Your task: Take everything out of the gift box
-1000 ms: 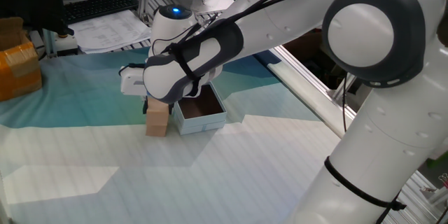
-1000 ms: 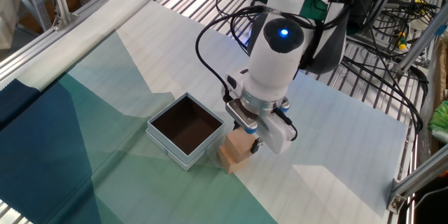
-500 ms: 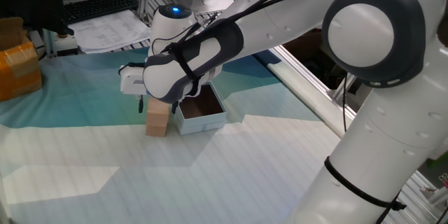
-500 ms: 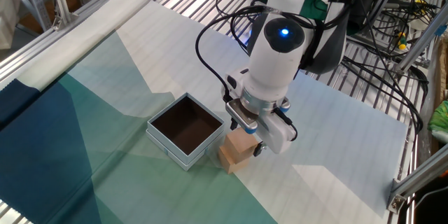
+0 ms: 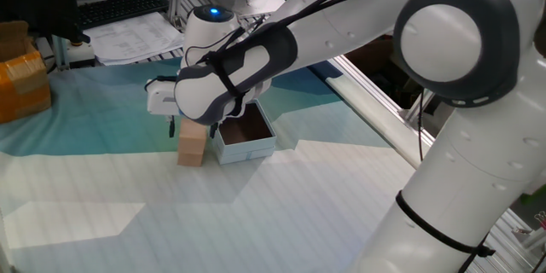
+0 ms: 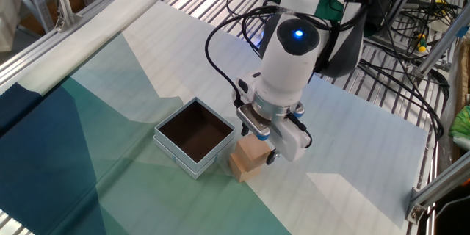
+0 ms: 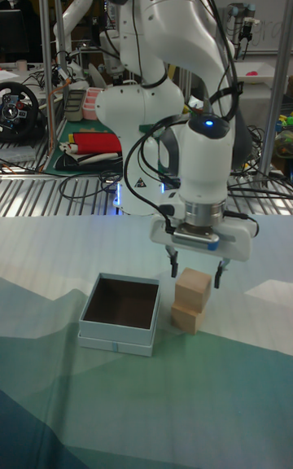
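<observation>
Tall fixed view: gift box (image 7: 119, 314) sits on the bench (image 7: 244, 404), dark inside showing, no cubes visible in it. Two wooden cubes (image 7: 190, 300) are stacked just beside it at 3 o'clock. My pincer (image 7: 195, 270) hangs over the stack, fingers spread either side of the top cube, apparently not pinching it. I judge the cubes light, rigid, smooth-faced, best taken on two opposite flat sides; stack could topple if nudged. Box looks like light card. Task appears essentially done
</observation>
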You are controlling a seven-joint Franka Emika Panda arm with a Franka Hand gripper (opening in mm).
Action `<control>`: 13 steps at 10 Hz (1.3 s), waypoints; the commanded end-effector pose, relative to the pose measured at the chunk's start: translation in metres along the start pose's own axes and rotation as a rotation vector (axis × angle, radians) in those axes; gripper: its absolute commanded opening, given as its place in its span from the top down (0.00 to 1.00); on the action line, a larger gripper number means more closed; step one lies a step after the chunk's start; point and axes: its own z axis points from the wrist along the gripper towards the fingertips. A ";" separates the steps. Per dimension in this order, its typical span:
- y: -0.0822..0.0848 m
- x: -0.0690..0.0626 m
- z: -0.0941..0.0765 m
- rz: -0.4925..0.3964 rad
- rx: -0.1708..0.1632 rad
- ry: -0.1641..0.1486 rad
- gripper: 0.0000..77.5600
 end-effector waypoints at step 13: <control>-0.048 -0.014 -0.063 -0.189 0.043 0.024 0.00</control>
